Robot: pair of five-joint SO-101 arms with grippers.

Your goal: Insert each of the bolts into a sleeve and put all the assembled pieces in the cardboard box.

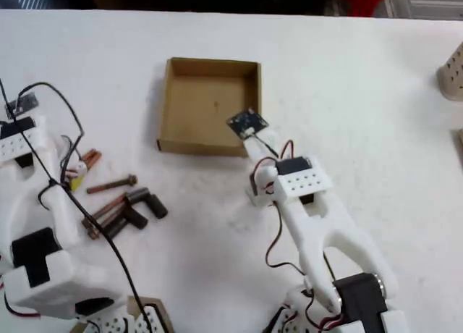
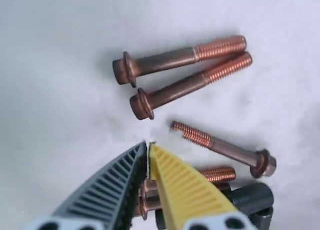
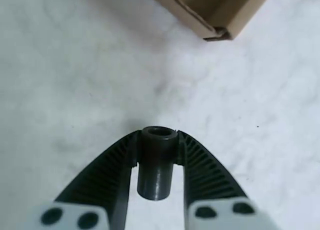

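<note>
My right gripper (image 3: 157,136) is shut on a black sleeve (image 3: 156,176), held upright just above the white table, a short way from a corner of the cardboard box (image 3: 220,15). The box (image 1: 177,108) lies open in the middle of the table, with the right arm (image 1: 307,203) just in front of it. My left gripper (image 2: 149,146) is shut with nothing in it, over loose copper bolts: two side by side (image 2: 180,61), one alone (image 2: 225,149) and others under the fingers beside a dark sleeve (image 2: 252,197). In the high view the bolts and sleeves (image 1: 126,208) lie at the left.
A black cable (image 1: 69,123) runs across the left arm (image 1: 43,224) toward the table's front edge. A pale perforated object (image 1: 452,72) stands at the far right edge. Bare white table lies between the box and the right edge.
</note>
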